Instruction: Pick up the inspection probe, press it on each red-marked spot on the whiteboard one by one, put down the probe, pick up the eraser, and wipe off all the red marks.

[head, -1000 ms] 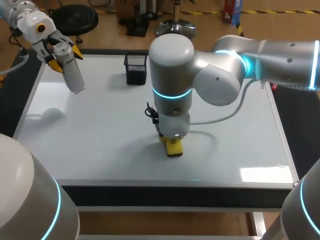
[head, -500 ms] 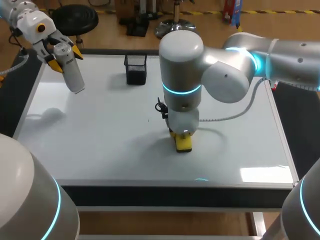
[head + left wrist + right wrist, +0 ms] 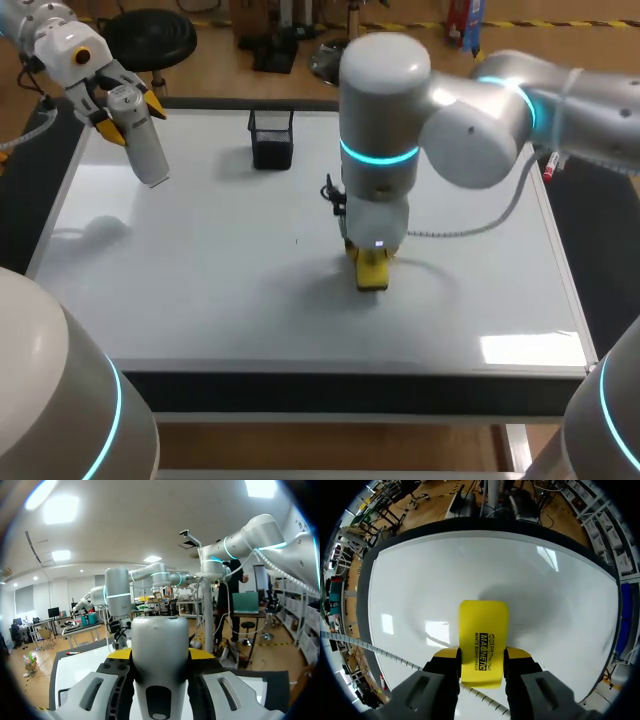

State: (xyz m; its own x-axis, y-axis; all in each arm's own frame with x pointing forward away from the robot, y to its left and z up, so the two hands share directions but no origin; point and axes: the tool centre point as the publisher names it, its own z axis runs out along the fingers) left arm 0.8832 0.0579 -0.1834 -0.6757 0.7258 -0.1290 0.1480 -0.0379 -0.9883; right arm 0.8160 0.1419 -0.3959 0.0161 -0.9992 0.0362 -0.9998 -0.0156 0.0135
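Head view: my left arm (image 3: 60,45) comes in at the far left corner, its jaws clamped on the grey inspection probe (image 3: 142,142), which hangs tilted in the air over the whiteboard (image 3: 200,280), clear of its surface. My right arm (image 3: 480,110) reaches in from the right past the middle of the board, wrist pointing straight down, its jaws closed on the yellow eraser (image 3: 372,270), whose lower end is just above the white surface near the board's centre. A black mesh holder (image 3: 271,138) stands at the far edge, well apart from both tools.

Left wrist view: the probe's rounded grey body fills the gap between my two fingers, gripped from both sides, yellow tips showing just behind it. My right arm stands ahead of it over the board.

Right wrist view: the eraser sits upright between my yellow tips, pinched on both flanks, its far end just clear of the board below.
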